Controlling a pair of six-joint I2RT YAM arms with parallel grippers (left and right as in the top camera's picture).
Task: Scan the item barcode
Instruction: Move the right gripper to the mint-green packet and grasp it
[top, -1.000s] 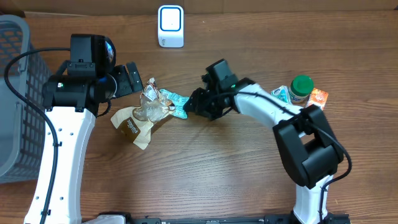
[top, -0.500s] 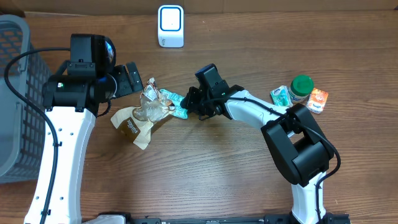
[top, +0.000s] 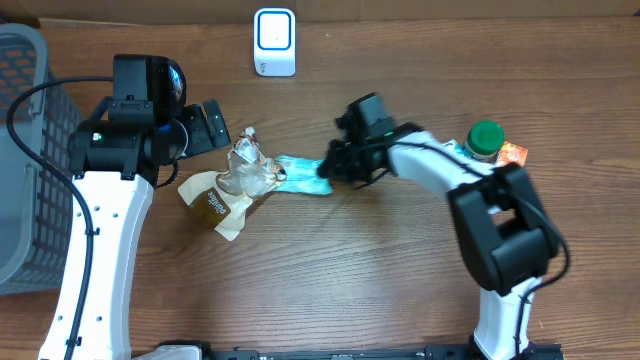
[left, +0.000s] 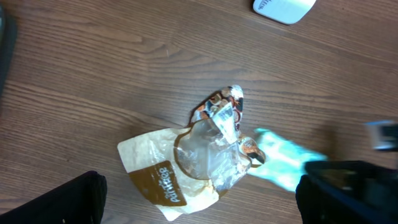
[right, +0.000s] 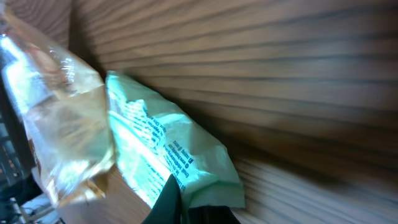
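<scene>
The item, a teal packet (top: 303, 176) (right: 165, 146) (left: 281, 163), lies on the wooden table just right of a crumpled clear wrapper (top: 250, 168). My right gripper (top: 328, 168) (right: 194, 205) is shut on the teal packet's right end, pinching its edge between the dark fingers. A white barcode scanner (top: 274, 42) (left: 283, 7) stands at the table's far edge. My left gripper (top: 205, 128) (left: 199, 205) hangs open above the wrapper pile, holding nothing.
A brown pouch (top: 213, 203) (left: 158, 180) lies under the clear wrapper (left: 214, 140) (right: 56, 124). A grey basket (top: 20, 150) stands at the left edge. A green-lidded jar (top: 484, 142) and an orange packet (top: 512, 155) sit at the right.
My right gripper closed on the teal packet and drew it rightward, partly out from the wrapper pile. The left arm has stayed still.
</scene>
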